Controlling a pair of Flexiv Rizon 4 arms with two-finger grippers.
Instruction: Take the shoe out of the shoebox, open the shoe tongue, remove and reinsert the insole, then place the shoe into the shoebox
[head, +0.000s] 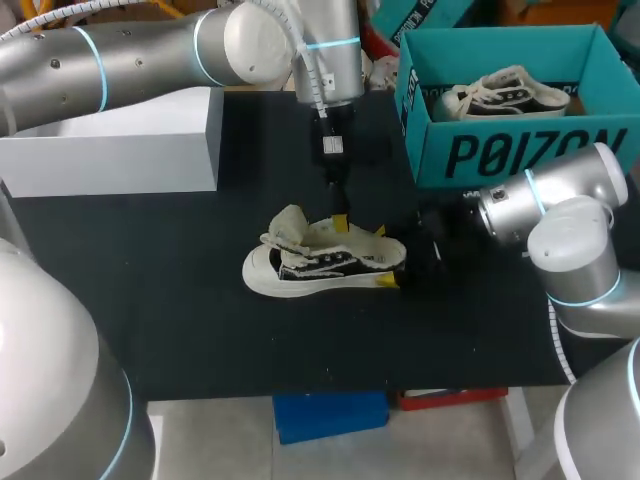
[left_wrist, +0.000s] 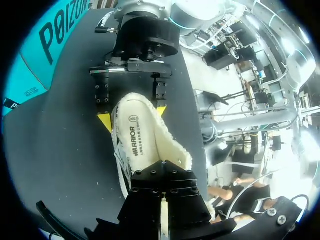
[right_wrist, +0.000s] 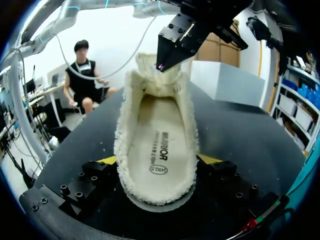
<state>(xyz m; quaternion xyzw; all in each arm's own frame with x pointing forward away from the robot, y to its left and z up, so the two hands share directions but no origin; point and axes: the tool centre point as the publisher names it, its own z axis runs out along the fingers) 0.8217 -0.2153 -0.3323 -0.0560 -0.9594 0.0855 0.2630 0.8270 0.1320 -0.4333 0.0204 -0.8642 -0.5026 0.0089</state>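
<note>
A cream and black shoe (head: 300, 268) lies on the black mat (head: 180, 300), toe to the left, its tongue (head: 290, 225) folded up. Its fleecy insole (left_wrist: 145, 140) lies flat inside the shoe. My left gripper (head: 340, 222) points down at a slant and is shut above the shoe. My right gripper (head: 392, 272) comes in from the right, its yellow fingertips (right_wrist: 107, 160) pressed against both sides of the shoe's heel. The teal shoebox (head: 500, 150) stands at the back right.
A second shoe (head: 510, 95) lies inside the shoebox. A white box (head: 120, 145) stands at the back left of the mat. The mat's front edge (head: 330, 385) runs below the shoe.
</note>
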